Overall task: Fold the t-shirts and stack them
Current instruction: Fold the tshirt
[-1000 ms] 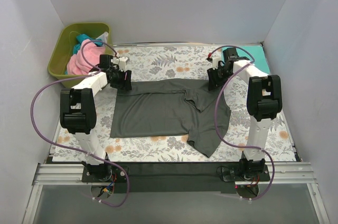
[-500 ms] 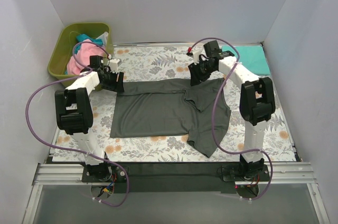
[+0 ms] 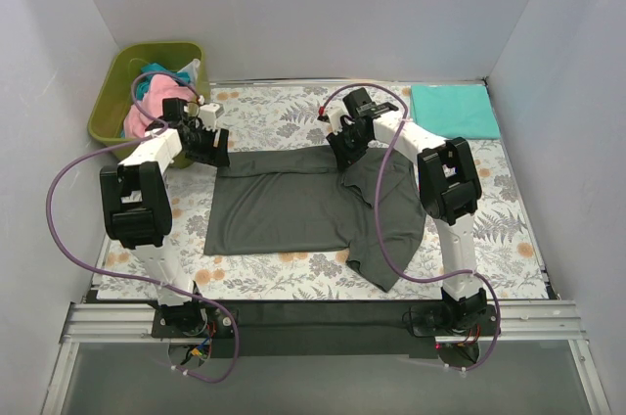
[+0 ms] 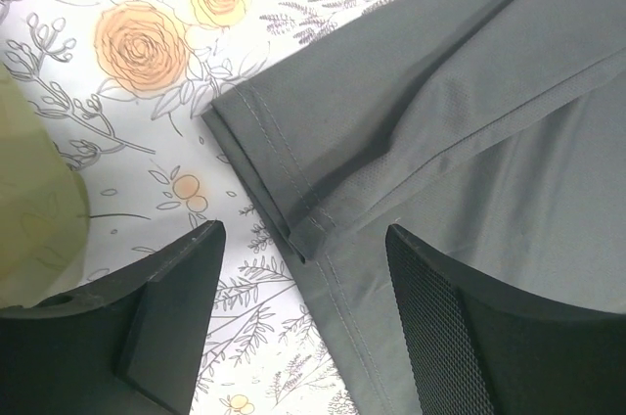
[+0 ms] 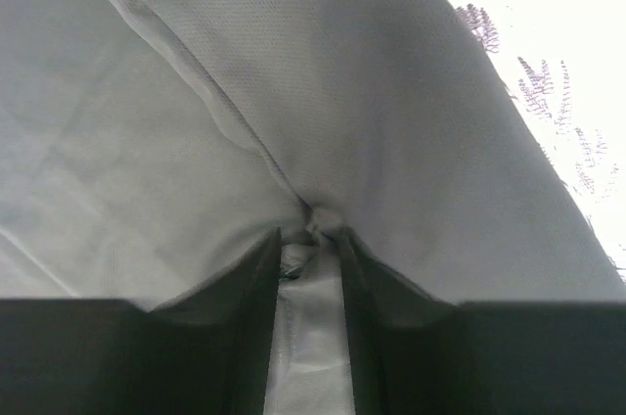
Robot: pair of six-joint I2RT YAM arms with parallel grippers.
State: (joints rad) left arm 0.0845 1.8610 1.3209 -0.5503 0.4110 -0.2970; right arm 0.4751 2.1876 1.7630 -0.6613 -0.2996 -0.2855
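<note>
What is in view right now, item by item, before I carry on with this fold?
grey shirt: one, dark charcoal, spread at mid-table, its right side folded over
teal shirt: one, teal-green, folded flat at the far right corner
bin clothes: a heap, pink and teal, inside the bin; count cannot be told
bin: one, olive green, far left corner
table cloth: one, white with floral print, covering the table
cables: two, purple, one looping off each arm
arms: two, white and black, bases at the near edge
left end effector: open, over the grey shirt's far left corner
right end effector: closing on the grey shirt, at its far edge
</note>
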